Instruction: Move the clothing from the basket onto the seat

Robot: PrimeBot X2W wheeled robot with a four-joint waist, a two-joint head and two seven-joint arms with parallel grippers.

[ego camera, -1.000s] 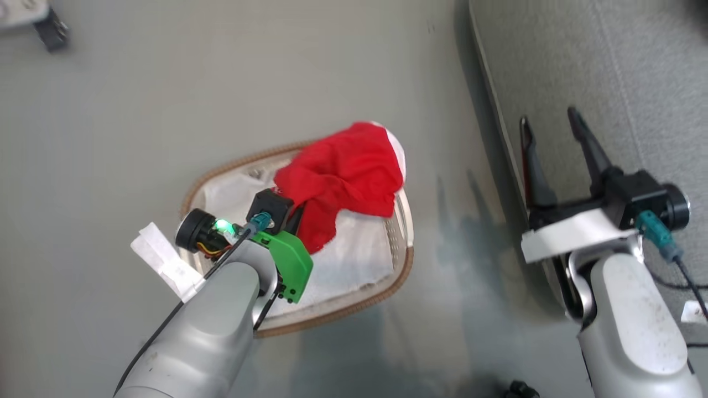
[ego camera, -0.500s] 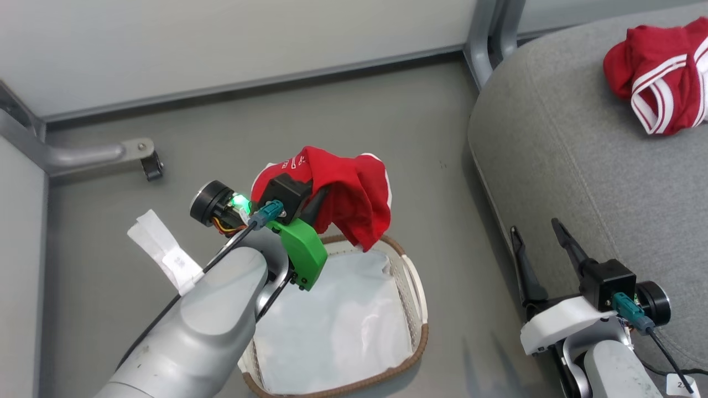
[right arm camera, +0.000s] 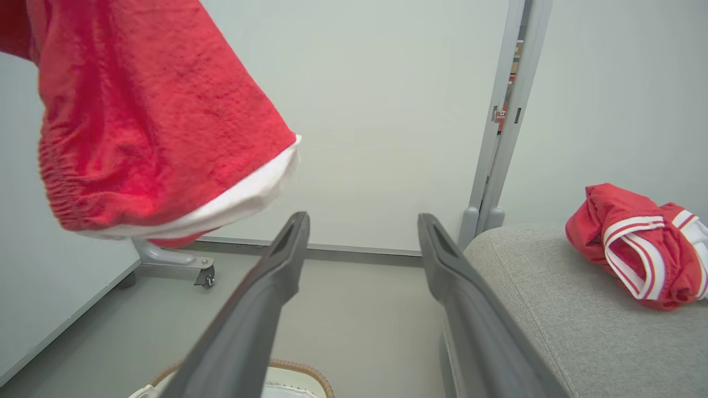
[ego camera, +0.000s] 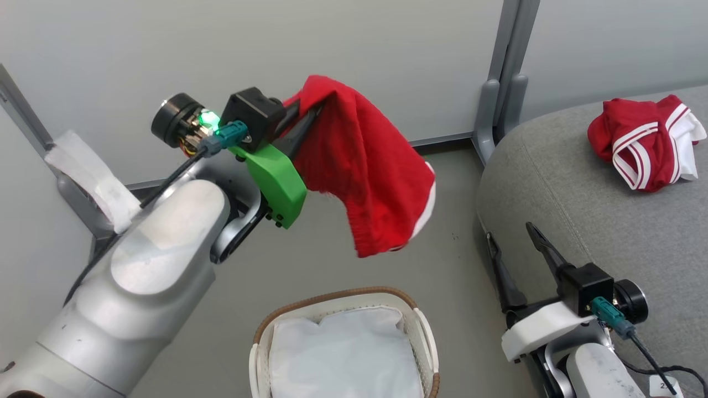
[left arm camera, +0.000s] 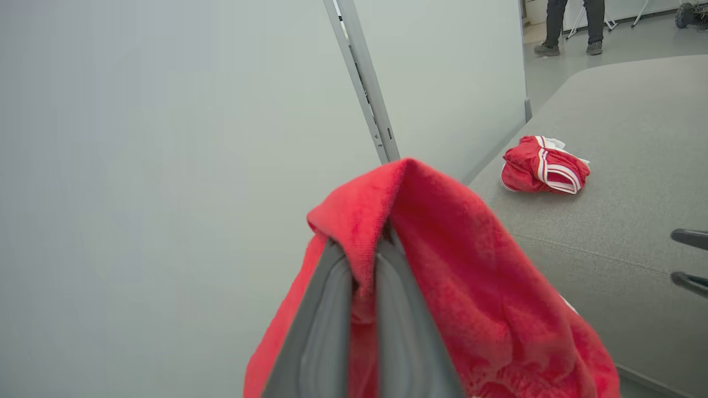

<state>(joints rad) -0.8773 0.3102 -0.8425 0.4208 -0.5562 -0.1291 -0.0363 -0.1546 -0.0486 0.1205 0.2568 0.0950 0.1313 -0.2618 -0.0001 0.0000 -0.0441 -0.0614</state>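
Note:
My left gripper (ego camera: 310, 113) is shut on a plain red garment with white trim (ego camera: 370, 177), which hangs in the air above and behind the basket (ego camera: 332, 294). In the left wrist view the cloth (left arm camera: 470, 265) drapes over the closed fingers (left arm camera: 332, 309). Inside the basket lies a plain white cloth (ego camera: 343, 354). A second red garment with white stripes (ego camera: 641, 143) lies crumpled on the grey seat (ego camera: 581, 221) at the right. My right gripper (ego camera: 509, 231) stands open and empty by the seat's near edge, below the hanging garment (right arm camera: 149, 121).
Pale partition walls with a grey post (ego camera: 503, 72) stand behind the floor area. A caster foot (right arm camera: 202, 271) sits at the wall's base. A person's legs (left arm camera: 572, 25) stand far off beyond the seat.
My left arm has lifted the red garment up out of the basket and well above it. The head view has tilted up. The right gripper stays open.

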